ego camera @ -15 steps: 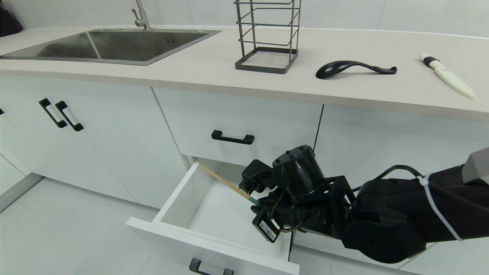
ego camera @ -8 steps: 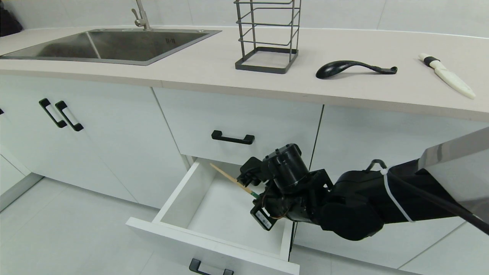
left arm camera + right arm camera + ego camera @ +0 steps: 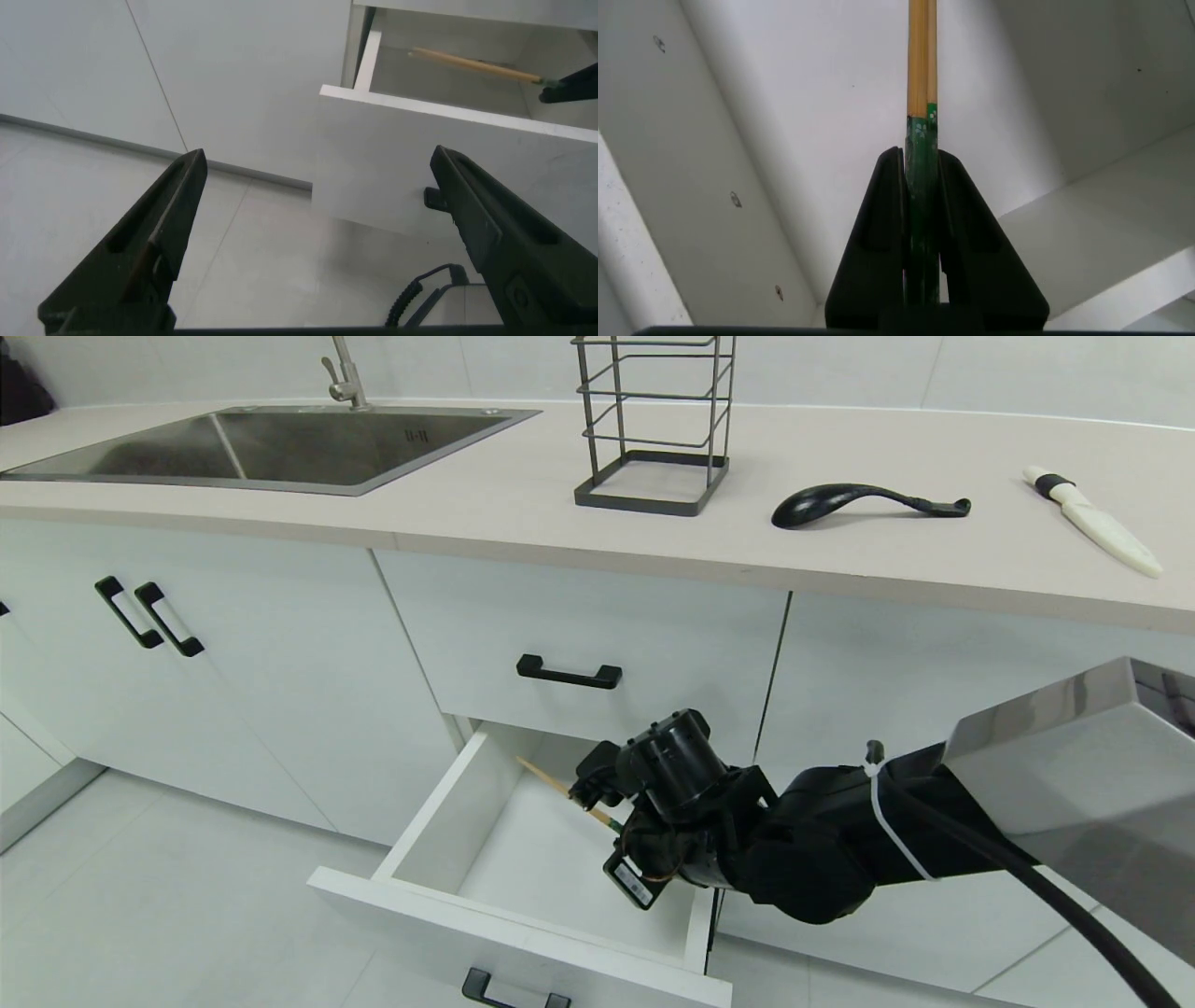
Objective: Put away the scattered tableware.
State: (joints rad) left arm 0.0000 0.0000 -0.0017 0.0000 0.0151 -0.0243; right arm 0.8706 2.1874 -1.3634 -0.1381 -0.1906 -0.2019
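Your right gripper is pinching the green-painted end of a pair of bamboo chopsticks, its black fingers pressed together on them, as the right wrist view shows up close. You hold the chopsticks inside the open drawer, the lower of two drawers under the countertop. They slant up from the gripper toward the drawer's back left corner. You cannot tell whether their free tips touch the drawer wall or floor. In the left wrist view the chopsticks show above the drawer's white front panel.

Your left gripper hangs low, beside and outside the drawer, over the pale floor, with its fingers spread wide and nothing between them.

On the countertop a black spoon lies to the right of a dark wire rack. A white knife lies farther right, well apart from the spoon. A steel sink sits at the left end.
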